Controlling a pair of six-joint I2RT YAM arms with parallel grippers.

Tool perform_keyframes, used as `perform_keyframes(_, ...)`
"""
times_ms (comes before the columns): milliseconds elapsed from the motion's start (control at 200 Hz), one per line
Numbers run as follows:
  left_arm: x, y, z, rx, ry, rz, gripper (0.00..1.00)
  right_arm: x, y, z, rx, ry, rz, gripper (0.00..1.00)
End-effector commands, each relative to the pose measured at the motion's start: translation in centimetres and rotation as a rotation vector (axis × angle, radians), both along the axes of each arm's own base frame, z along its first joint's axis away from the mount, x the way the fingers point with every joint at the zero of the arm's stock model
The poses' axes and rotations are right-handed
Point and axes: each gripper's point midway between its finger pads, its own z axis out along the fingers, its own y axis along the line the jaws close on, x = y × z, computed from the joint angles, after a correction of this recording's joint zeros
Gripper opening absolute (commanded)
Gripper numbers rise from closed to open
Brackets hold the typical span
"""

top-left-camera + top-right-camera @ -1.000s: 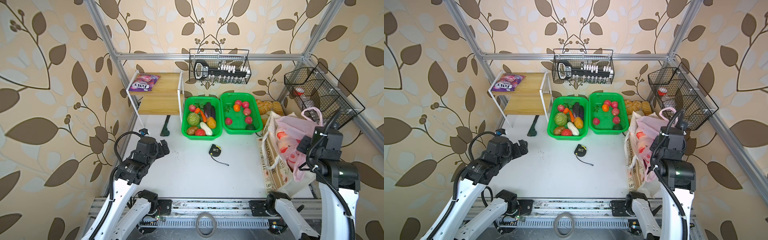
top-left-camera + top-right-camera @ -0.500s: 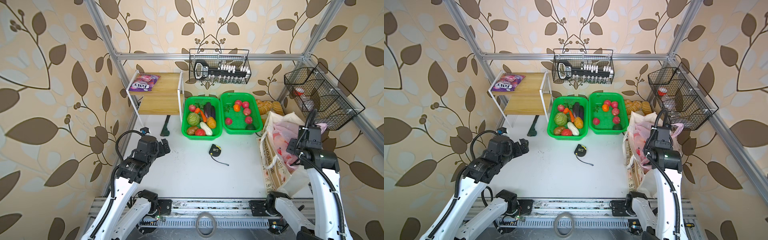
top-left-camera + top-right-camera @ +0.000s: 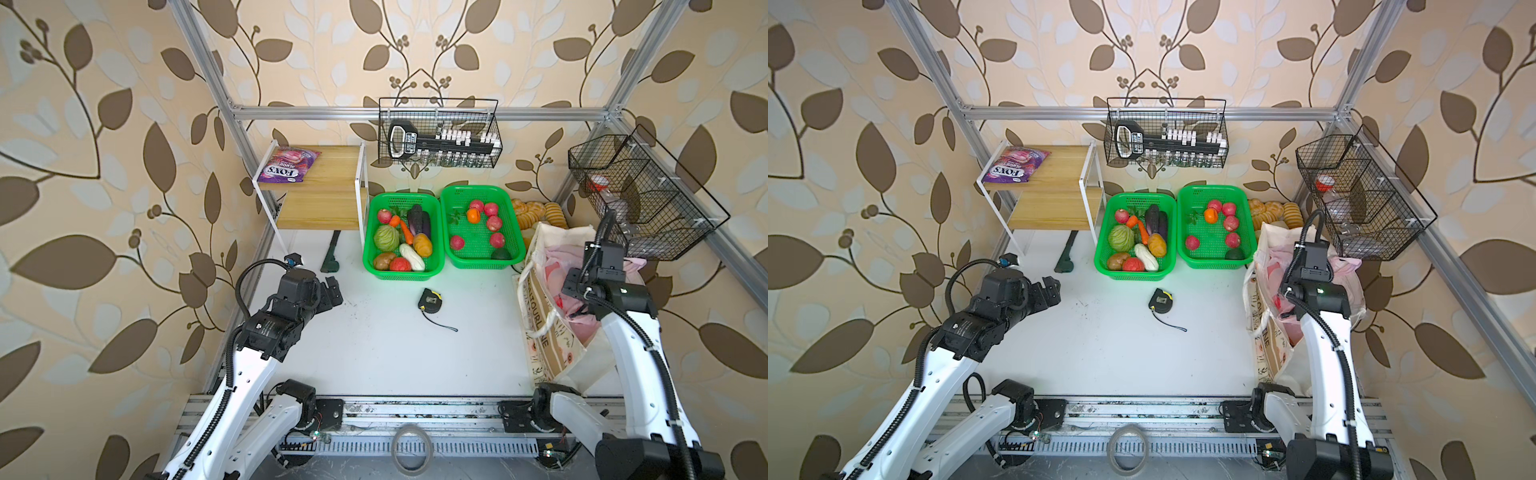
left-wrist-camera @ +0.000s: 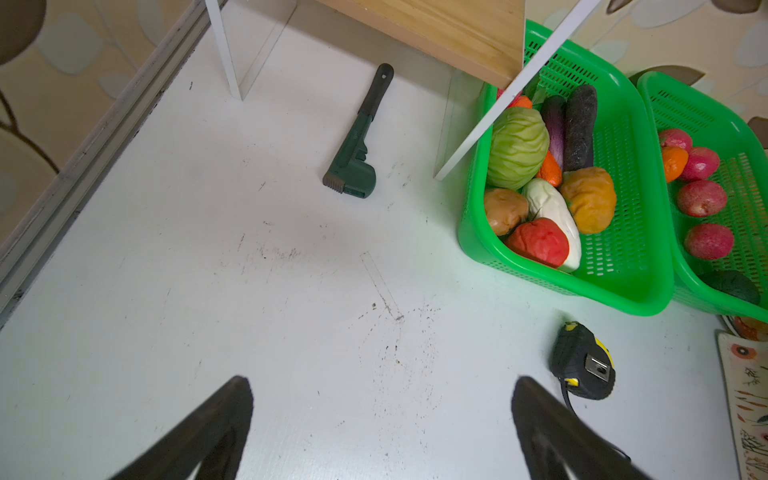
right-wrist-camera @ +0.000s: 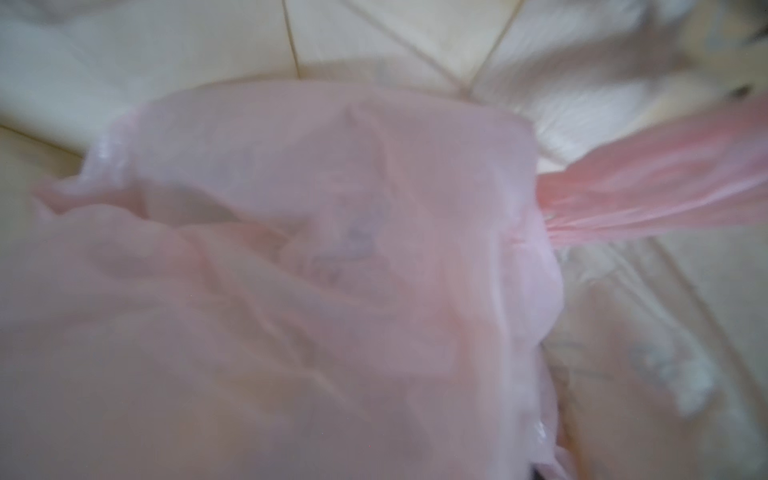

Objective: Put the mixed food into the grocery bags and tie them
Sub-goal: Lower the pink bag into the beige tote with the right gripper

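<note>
Since the right arm (image 3: 623,332) lowered, pink bag (image 3: 557,255) slumped.

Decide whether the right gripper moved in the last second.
Yes. In both top views the right gripper has shifted left, away from the side wire basket and further over the canvas tote.

Leaf-patterned beige wallpaper (image 3: 104,124) surrounds a white tabletop (image 3: 374,345), with a wooden shelf (image 3: 320,208) at the back left.
</note>
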Motion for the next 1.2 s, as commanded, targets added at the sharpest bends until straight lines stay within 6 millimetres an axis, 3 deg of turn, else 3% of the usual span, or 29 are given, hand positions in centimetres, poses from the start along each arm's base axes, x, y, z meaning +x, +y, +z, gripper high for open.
perform_keyframes(0, 0.3, 0.2, 1.2, 0.005, -0.045, 0.004, 0.99, -1.1, -0.7, -2.9, 0.006, 0.047, -0.096, 0.42)
perform_keyframes(125, 0.3, 0.2, 1.0, 0.013, -0.036, 0.002, 0.99, -1.5, -0.6, -3.5, -0.024, 0.04, -0.134, 0.39)
perform_keyframes(220, 0.2, 0.3, 1.0, 0.011, -0.037, 0.004, 0.99, -1.2, 0.0, -5.2, 0.012, 0.055, -0.115, 0.39)
perform_keyframes(435, 0.1, 0.2, 1.1, 0.01, -0.035, -0.003, 0.99, -0.1, 2.4, -7.6, 0.159, 0.103, -0.027, 0.39)
perform_keyframes(510, 0.1, 0.3, 1.3, 0.017, -0.035, -0.004, 0.99, 0.0, 2.2, -4.2, 0.123, 0.042, -0.035, 0.41)
perform_keyframes(655, 0.0, 0.2, 1.4, 0.015, -0.037, -0.006, 0.99, -0.2, 1.5, 6.4, 0.018, -0.233, -0.012, 0.52)
perform_keyframes(700, 0.1, 0.1, 1.3, 0.008, -0.036, -0.009, 0.99, 0.2, 1.7, 8.3, 0.007, -0.273, 0.024, 0.54)
perform_keyframes(765, 0.2, -0.2, 1.3, -0.007, -0.037, -0.015, 0.99, 1.2, 2.1, 9.3, 0.001, -0.277, 0.07, 0.55)
perform_keyframes(865, 0.2, -0.4, 1.3, -0.018, -0.037, -0.023, 0.99, 2.8, 1.6, 8.1, -0.013, -0.248, 0.074, 0.52)
perform_keyframes(1015, -0.1, 0.0, 1.6, 0.0, -0.041, -0.015, 0.99, 3.9, 1.3, 3.8, 0.015, -0.199, 0.052, 0.39)
perform_keyframes(1195, 0.0, -0.4, 1.3, -0.016, -0.038, -0.027, 0.99, 4.0, 1.3, -4.0, 0.06, -0.031, 0.044, 0.33)
